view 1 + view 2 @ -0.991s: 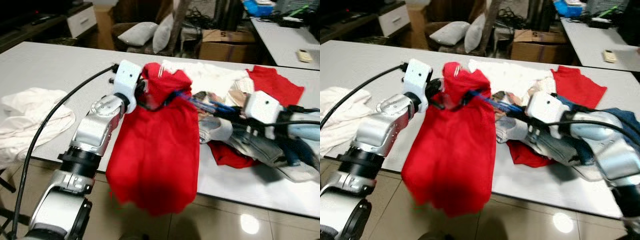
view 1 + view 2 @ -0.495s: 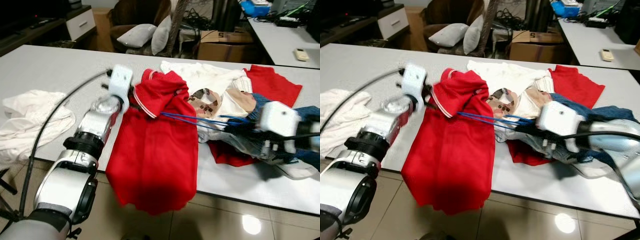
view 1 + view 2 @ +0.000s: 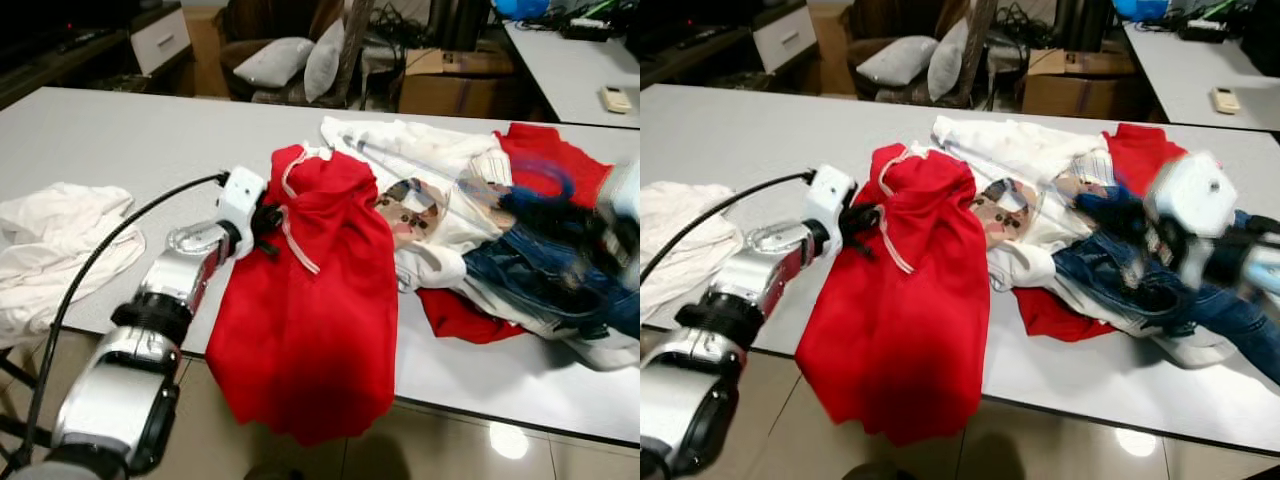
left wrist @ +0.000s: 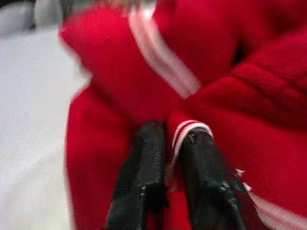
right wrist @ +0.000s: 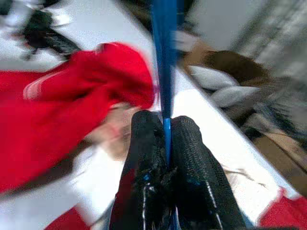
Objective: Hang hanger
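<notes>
- Left gripper (image 4: pixel 173 143), jaws pinched on the red shirt (image 3: pixel 320 300), which drapes over the desk (image 3: pixel 120 140) edge.
- Right gripper (image 5: pixel 165 127), jaws clamped on the blue hanger (image 5: pixel 163 57), raised above the clothes pile (image 3: pixel 1080 250) beside the shirt.

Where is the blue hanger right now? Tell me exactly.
The blue hanger is pinched in the right gripper, blurred above the clothes pile on the robot's right, clear of the red shirt held by the left gripper.

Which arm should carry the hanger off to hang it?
Right, probably. The right gripper is already shut on the blue hanger; the left gripper is pinching the red shirt.
</notes>
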`<state>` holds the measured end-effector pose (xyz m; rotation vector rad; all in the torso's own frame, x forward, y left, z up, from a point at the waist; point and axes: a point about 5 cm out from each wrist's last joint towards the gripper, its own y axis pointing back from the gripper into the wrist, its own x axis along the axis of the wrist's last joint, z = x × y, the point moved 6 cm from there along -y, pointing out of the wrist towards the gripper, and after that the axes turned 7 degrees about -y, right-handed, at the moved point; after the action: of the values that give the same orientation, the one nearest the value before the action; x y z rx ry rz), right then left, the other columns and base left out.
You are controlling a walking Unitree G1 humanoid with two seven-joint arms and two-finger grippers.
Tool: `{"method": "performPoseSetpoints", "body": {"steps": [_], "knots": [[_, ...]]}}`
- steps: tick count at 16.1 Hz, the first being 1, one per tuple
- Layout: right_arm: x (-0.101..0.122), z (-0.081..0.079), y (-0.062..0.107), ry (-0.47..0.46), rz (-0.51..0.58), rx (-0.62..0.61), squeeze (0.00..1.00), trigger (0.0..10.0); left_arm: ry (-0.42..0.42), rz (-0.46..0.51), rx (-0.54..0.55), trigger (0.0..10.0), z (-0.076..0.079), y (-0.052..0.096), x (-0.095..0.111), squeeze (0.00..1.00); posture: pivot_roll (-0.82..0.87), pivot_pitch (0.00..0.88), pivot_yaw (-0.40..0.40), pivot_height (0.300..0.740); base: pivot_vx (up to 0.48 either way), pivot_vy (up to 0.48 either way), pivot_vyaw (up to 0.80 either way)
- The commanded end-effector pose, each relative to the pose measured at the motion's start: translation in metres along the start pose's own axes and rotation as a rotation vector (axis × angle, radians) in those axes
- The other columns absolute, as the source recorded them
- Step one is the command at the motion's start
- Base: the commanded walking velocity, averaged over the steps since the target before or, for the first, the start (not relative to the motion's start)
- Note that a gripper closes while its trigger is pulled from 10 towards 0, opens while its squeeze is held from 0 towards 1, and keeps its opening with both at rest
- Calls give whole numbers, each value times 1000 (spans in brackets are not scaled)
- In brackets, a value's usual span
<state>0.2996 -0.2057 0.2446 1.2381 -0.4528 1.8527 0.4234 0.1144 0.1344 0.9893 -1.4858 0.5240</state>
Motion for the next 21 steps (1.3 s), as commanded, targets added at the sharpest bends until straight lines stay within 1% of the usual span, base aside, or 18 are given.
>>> {"method": "performPoseSetpoints", "body": {"steps": [1, 2, 4, 6, 7, 8, 9, 10, 11, 12, 13, 14, 15, 16, 17, 18, 19, 21], "knots": [[-6, 6, -6, -31, -18, -87, 0, 10000, -10, 80, 9, 10000, -11, 8, 24, 1000, 23, 0, 108, 740, 0, 0, 0], [-9, 5, -10, -87, -3, -132, 0, 10000, -7, 117, -32, 10000, -11, 20, 32, 1000, 25, 0, 107, 740, 0, 0, 0], [-11, 5, -14, -172, 26, -209, 0, 10000, -35, 168, -143, 10000, 1, 43, 41, 1000, 43, 0, 91, 740, 0, 0, 0], [-18, 3, -18, -284, 55, -301, 0, 10000, -66, 198, -267, 10000, 20, 77, 48, 1000, 51, 0, 83, 740, 0, 0, 0], [-17, 2, -20, -300, 68, -324, 0, 10000, -69, 206, -272, 10000, 21, 84, 50, 1000, 52, 0, 85, 740, 0, 0, 0], [-15, 2, -22, -366, 100, -371, 0, 10000, -66, 251, -209, 10000, 13, 91, 60, 1000, 45, 0, 86, 740, 0, 0, 0], [-10, 1, -25, -443, 136, -432, 0, 10000, -64, 300, -90, 10000, 0, 94, 73, 1000, 43, 0, 84, 740, 0, 0, 0], [-6, -1, -27, -501, 164, -474, 0, 10000, -57, 309, -11, 10000, -6, 95, 77, 1000, 38, 0, 83, 740, 0, 0, 0], [0, -2, -32, -566, 211, -555, 0, 10000, -57, 330, 65, 10000, -4, 88, 80, 0, 15, 0, 86, 740, 0, 0, 0], [3, -5, -35, -572, 223, -600, 0, 10000, -48, 342, 120, 10000, 0, 82, 81, 0, 10, 0, 95, 740, 0, 0, 0], [3, -10, -38, -547, 209, -610, 0, 10000, -30, 346, 158, 10000, 3, 79, 80, 0, 5, 0, 99, 740, 0, 0, 0], [4, -17, -39, -519, 195, -609, 0, 10000, -8, 343, 182, 10000, 11, 74, 76, 0, 0, 0, 104, 740, 0, 0, 0], [9, -22, -37, -502, 199, -606, 0, 10000, 6, 326, 182, 10000, 23, 70, 72, 0, -1, 0, 107, 740, 0, 292, 0], [14, -23, -34, -505, 225, -607, 0, 10000, -3, 309, 180, 10000, 32, 67, 71, 0, 2, 0, 106, 740, 0, 352, 0], [21, -23, -35, -491, 251, -600, 0, 10000, -27, 303, 172, 10000, 35, 66, 72, 0, 3, 0, 105, 740, 0, 345, 0], [27, -22, -36, -469, 268, -593, 0, 10000, -45, 304, 187, 10000, 32, 67, 74, 0, 6, 0, 103, 740, 0, 352, 0], [31, -21, -36, -452, 280, -598, 0, 10000, -38, 317, 202, 10000, 29, 68, 78, 0, 8, 0, 103, 740, 0, 352, 0], [44, -15, -36, -443, 335, -598, 0, 10000, 37, 407, 246, 10000, 10, 77, 105, 0, 12, 0, 97, 740, 0, 356, 0]]}}
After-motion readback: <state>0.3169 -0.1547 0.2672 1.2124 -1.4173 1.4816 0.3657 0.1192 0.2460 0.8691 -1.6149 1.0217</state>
